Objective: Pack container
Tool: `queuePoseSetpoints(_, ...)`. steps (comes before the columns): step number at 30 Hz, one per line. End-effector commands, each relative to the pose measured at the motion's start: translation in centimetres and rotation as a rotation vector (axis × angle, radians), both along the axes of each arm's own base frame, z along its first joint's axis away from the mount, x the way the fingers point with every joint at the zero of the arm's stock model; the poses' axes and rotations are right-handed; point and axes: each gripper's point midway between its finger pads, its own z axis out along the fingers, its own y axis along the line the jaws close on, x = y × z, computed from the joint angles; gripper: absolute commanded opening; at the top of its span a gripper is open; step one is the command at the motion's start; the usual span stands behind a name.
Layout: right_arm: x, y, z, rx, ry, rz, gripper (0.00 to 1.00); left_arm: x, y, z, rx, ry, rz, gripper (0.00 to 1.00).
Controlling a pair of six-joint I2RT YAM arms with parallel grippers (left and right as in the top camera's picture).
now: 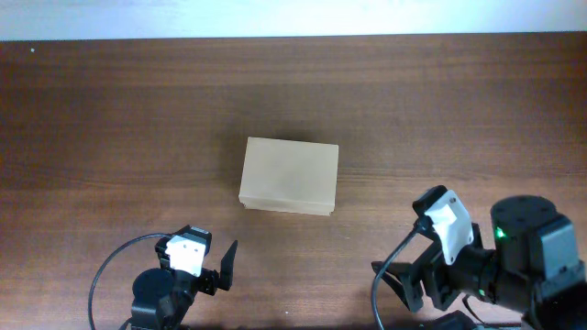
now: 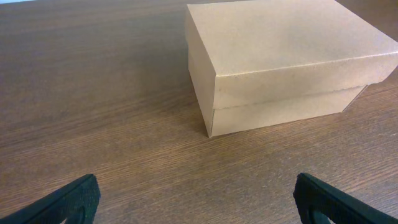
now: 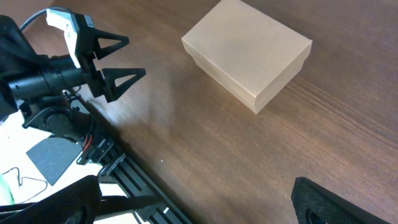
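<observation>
- A dark brown wood-grain counter fills nearly the whole overhead view.
- A pale strip runs along its far edge.
- Soft, even light leaves a faint sheen on the wood.

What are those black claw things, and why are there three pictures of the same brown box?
Those are two robot arms. Each ends in a claw called a gripper, with two fingers. One picture looks down from above the brown wooden table. The other two come from little cameras on the arms' wrists, so you see black fingertips at the bottom corners. The plain tan cardboard box, lid shut, sits in the middle. The left gripper and the right gripper are both wide open, holding nothing and not touching the box. In the right wrist's picture you can see the left arm across the table.
</observation>
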Motion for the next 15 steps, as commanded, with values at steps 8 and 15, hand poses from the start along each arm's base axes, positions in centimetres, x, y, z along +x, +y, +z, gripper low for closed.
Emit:
queuePoseSetpoints(8, 0.0, -2.4, -0.6, -0.003, -0.279, -0.087, 0.99, -0.1, -0.4, 0.0, -0.018, -0.004, -0.015, 1.0)
queuePoseSetpoints(15, 3.0, -3.1, -6.8, -0.031, -0.401, -0.172, 0.99, -0.1, -0.4, 0.0, -0.018, -0.004, -0.015, 1.0)
